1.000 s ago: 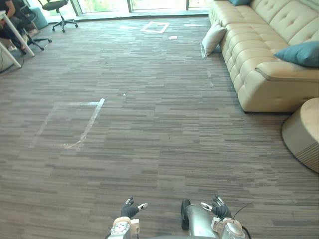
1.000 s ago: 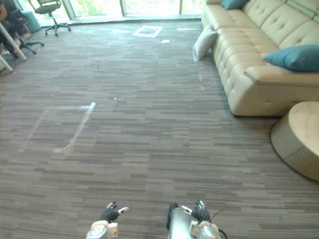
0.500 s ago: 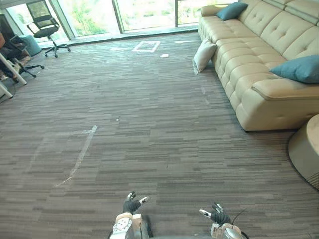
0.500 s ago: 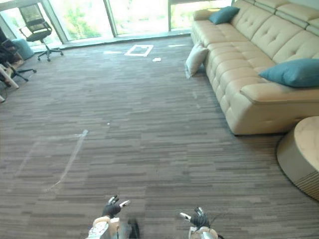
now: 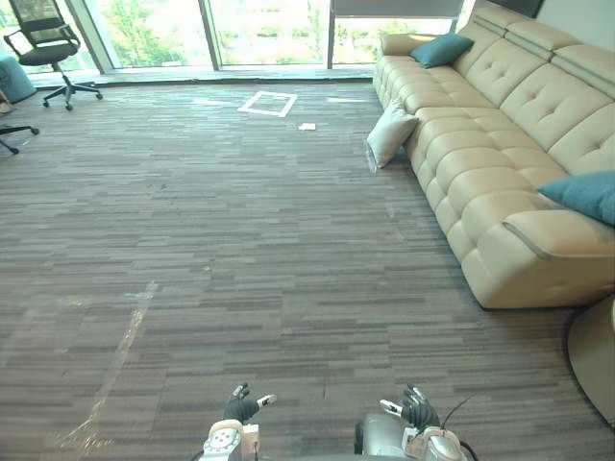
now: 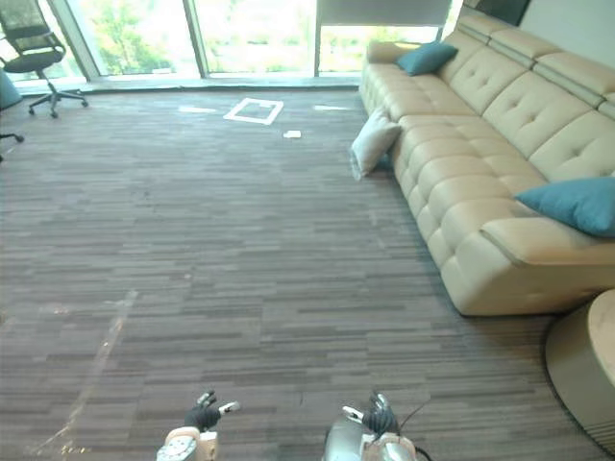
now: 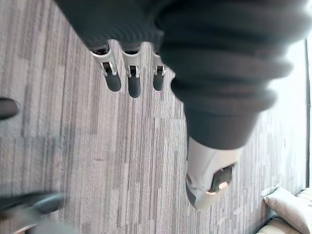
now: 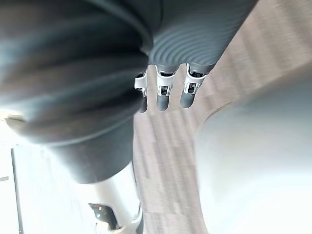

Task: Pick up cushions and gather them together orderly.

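Note:
A beige cushion [image 5: 391,134] stands on the carpet, leaning on the front of the long beige sofa [image 5: 480,163]. One teal cushion [image 5: 441,50] lies at the sofa's far end, another teal cushion [image 5: 583,195] on its near end. My left hand [image 5: 238,407] and right hand [image 5: 415,414] hang low at the bottom of the eye views, far from all cushions. In the left wrist view the fingers [image 7: 130,78] are straight over bare carpet. The right hand's fingers [image 8: 163,92] are straight too. Both hands hold nothing.
A round beige ottoman [image 6: 586,370] stands at the near right, beside the sofa's end. A white tape square [image 5: 268,103] and a small paper [image 5: 307,126] lie on the far carpet. An office chair [image 5: 43,29] stands at the far left by the windows.
The whole picture has shifted: the camera now looks farther along the sofa toward the windows. Both hands stay low and empty.

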`<state>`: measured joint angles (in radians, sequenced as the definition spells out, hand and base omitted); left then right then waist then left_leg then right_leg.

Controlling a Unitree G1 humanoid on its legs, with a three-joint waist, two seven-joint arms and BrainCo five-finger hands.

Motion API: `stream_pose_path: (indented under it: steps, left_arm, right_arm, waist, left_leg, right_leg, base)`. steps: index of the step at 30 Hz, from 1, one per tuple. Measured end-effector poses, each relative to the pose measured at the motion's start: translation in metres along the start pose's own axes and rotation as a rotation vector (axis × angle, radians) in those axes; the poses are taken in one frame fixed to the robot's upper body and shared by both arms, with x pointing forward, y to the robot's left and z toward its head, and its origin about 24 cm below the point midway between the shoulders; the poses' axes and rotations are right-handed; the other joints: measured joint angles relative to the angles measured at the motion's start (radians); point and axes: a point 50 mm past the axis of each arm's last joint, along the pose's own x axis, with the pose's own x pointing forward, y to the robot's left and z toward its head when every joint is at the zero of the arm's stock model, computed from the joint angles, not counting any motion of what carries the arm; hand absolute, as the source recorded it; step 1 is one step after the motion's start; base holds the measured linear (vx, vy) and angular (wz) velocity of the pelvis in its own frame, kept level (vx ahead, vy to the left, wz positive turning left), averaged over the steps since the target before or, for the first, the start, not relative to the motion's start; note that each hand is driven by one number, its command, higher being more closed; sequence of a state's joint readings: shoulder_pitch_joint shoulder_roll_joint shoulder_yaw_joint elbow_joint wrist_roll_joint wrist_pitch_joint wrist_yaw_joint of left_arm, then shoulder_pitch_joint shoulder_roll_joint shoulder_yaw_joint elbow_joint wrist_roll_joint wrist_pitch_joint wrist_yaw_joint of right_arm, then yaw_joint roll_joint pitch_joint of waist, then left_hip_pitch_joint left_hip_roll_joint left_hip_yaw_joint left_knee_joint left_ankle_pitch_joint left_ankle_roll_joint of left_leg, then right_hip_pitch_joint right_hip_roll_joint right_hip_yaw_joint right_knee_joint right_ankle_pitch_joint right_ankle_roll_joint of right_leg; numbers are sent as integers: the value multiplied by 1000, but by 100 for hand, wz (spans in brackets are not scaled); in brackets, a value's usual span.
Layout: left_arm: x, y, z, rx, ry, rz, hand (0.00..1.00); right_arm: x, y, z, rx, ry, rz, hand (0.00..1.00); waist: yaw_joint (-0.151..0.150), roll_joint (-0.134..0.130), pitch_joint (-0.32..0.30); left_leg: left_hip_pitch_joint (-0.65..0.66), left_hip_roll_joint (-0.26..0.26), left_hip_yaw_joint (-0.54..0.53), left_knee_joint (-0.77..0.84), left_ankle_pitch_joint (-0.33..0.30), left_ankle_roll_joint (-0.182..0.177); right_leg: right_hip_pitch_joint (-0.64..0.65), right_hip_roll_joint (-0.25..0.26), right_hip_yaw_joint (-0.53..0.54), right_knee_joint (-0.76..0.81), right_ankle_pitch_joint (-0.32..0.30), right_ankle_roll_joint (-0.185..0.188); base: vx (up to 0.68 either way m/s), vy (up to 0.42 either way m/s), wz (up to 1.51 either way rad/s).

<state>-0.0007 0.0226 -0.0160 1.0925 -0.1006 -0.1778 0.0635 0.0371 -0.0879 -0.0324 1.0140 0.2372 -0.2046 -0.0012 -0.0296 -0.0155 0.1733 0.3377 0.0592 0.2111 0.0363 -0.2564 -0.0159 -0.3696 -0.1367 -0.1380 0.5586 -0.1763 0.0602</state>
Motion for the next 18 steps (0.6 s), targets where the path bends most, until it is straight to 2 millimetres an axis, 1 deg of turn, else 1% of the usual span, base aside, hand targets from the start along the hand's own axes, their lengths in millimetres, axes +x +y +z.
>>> stream_pose_path:
  steps: [1, 2, 3, 4, 5, 6, 7, 8, 9, 10, 11, 12, 13, 14, 15, 16, 17, 18]
  left_arm:
    - [0, -3, -1, 2, 3, -10, 0]
    - [-1, -15, -3, -19, 10, -32, 0]
    - [-1, -19, -3, -25, 8, -43, 0]
    - [-2, -22, -3, -25, 8, -51, 0]
    - [-3, -24, -4, -46, 10, -50, 0]
    - [-2, -23, -4, -48, 9, -48, 0]
    - [-1, -21, 0, -72, -1, -34, 0]
    - [-1, -19, 3, -88, -17, -24, 0]
    - [-1, -17, 3, -98, -22, -16, 0]
    - [-1, -15, 5, -107, -31, -10, 0]
    - [-1, -11, 10, -119, -55, 6, 0]
    - [0, -11, 13, -118, -67, 7, 0]
    - [0, -12, 15, -113, -76, 2, 0]
    - [0, -12, 16, -107, -83, -2, 0]
    - [0, -13, 16, -104, -85, -4, 0]
    - [0, -13, 16, -104, -87, -4, 0]
    - [0, -14, 17, -101, -90, -6, 0]
    - [0, -12, 19, -88, -99, -4, 0]
  right_arm:
    - [0, 0, 0, 7, 1, -2, 0]
    - [3, -2, 7, -5, -20, -5, 0]
    - [4, -1, 10, -3, -24, -1, 0]
    - [4, -1, 11, -2, -28, -2, 0]
    - [4, -4, 11, 1, -29, -10, 0]
    - [3, -4, 10, 1, -21, -11, 0]
    - [2, -4, 6, 1, -9, -11, 0]
    - [1, -6, 4, -2, -6, -15, 0]
    - [1, -7, 4, -3, -2, -17, 0]
    - [1, -7, 4, -3, 0, -18, 0]
    - [0, -4, 0, 3, 14, -14, 0]
    - [-2, -3, -5, 11, 27, -13, 0]
    - [-3, -2, -6, 13, 30, -14, 0]
    - [-3, -1, -7, 18, 33, -17, 0]
    - [-3, -1, -8, 20, 34, -17, 0]
    - [-3, -1, -8, 19, 36, -17, 0]
    - [-3, -2, -9, 16, 40, -22, 0]
    - [-3, -1, -10, 11, 48, -21, 0]
  waist:
    - [-14, -7, -1]
    - [-10, 36, 0]
    - [-6, 40, 5]
    - [-12, 40, 7]
    - [-17, 54, 6]
    - [-20, 57, 5]
    - [-25, 57, 6]
    - [-19, 58, 16]
    - [-12, 63, 21]
    - [-10, 64, 23]
    - [8, 53, 26]
    - [20, 39, 25]
    - [26, 37, 24]
    - [27, 34, 23]
    - [28, 34, 22]
    - [28, 35, 20]
    - [31, 44, 15]
    - [44, 37, 9]
  left_leg:
    - [47, 2, -26, -10, -34, -5]
    - [69, 26, -32, -7, -19, 1]
    - [63, 27, -34, 33, 10, -17]
    - [62, 28, -44, 83, 32, -43]
    - [41, 53, -62, 200, 50, -75]
    - [15, 64, -74, 278, 65, -97]
    - [-100, 99, -121, 542, 160, -192]
    - [-218, 143, -123, 781, 234, -228]
    - [-266, 173, -100, 880, 218, -209]
    - [-293, 187, -85, 930, 202, -198]
    - [-380, 218, -4, 988, 132, -134]
    - [-432, 227, 84, 917, 78, -88]
    - [-466, 223, 128, 823, 58, -75]
    - [-490, 191, 151, 647, 57, -67]
    - [-507, 165, 151, 507, 68, -65]
    - [-516, 137, 136, 362, 97, -64]
    - [-553, 111, 81, 193, 172, -91]
    - [-568, 93, 48, 200, 277, -98]
  right_leg:
    - [9, 4, 12, -108, 149, -20]
    - [12, 29, 0, -52, 88, -43]
    - [5, 23, 7, 6, 37, -60]
    - [13, 13, -2, 53, -5, -80]
    - [55, 15, -23, 70, -54, -94]
    - [80, 19, -33, 64, -74, -96]
    - [152, 23, -57, 34, -107, -101]
    - [222, 45, -64, -14, -123, -107]
    - [263, 58, -65, -44, -128, -113]
    - [290, 64, -67, -63, -130, -116]
    - [400, 67, -73, -149, -134, -119]
    - [487, 60, -68, -223, -130, -112]
    - [535, 54, -67, -271, -127, -105]
    - [578, 42, -63, -312, -131, -87]
    - [600, 35, -58, -337, -136, -75]
    - [620, 29, -55, -357, -144, -61]
    - [649, 29, -40, -384, -166, -38]
    - [667, 19, -4, -400, -183, -24]
  base:
    - [682, -218, 24]
    - [798, -242, 20]
    - [596, -204, 1]
    - [576, -221, 14]
    - [567, -241, 19]
    - [571, -238, 33]
    - [676, -279, 33]
    - [541, -213, 21]
    - [512, -145, 0]
    - [383, -70, -11]
    - [517, -85, -17]
    - [498, -51, -23]
    - [494, -25, -27]
    - [464, 55, -21]
    - [393, 83, -18]
    - [511, 157, -22]
    - [535, 241, -44]
    - [548, 276, -53]
